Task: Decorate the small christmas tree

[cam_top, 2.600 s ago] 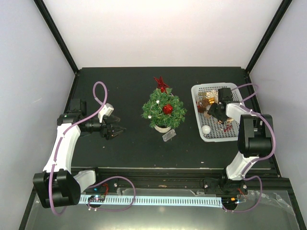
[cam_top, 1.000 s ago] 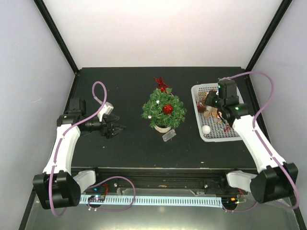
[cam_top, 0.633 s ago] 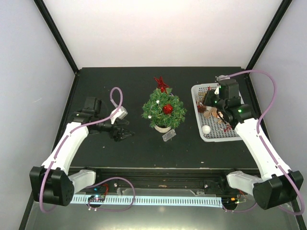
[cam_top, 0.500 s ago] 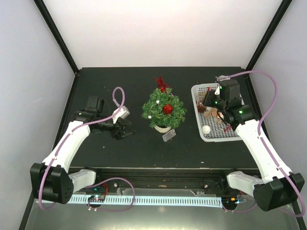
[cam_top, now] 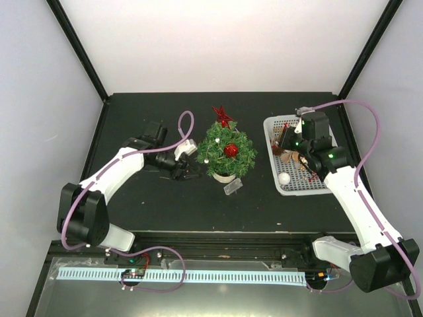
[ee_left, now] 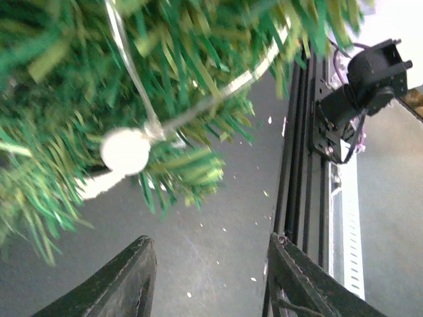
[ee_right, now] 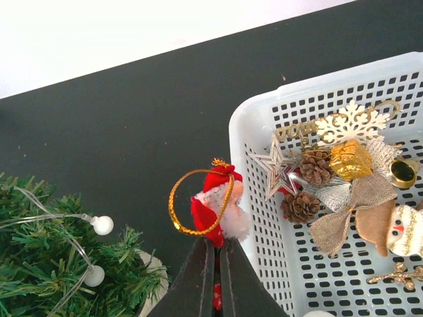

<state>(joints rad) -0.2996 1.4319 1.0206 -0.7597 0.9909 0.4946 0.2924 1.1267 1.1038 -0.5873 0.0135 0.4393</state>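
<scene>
The small christmas tree (cam_top: 226,152) stands upright at the middle of the black table (cam_top: 145,119), in a little white pot (cam_top: 223,177). It looks light and top-heavy, so a sideways nudge could tip or slide it. Its needles are soft and springy and will give under a finger rather than resist. The firmer places to steady it are probably the pot or the low trunk, not the bushy tips. A thin string of white beads (ee_left: 125,150) runs through the branches and could snag. The left gripper (ee_left: 211,277) sits low against the tree's left side, its jaws apart with nothing between them. To the right, well apart from the tree, the right gripper (ee_right: 216,247) is clamped on a small Santa ornament (ee_right: 215,208) over the near rim of the white mesh basket (ee_right: 297,92). The ornament's gold loop (ee_right: 198,201) stands free, and that is the part to hook over a branch tip.
</scene>
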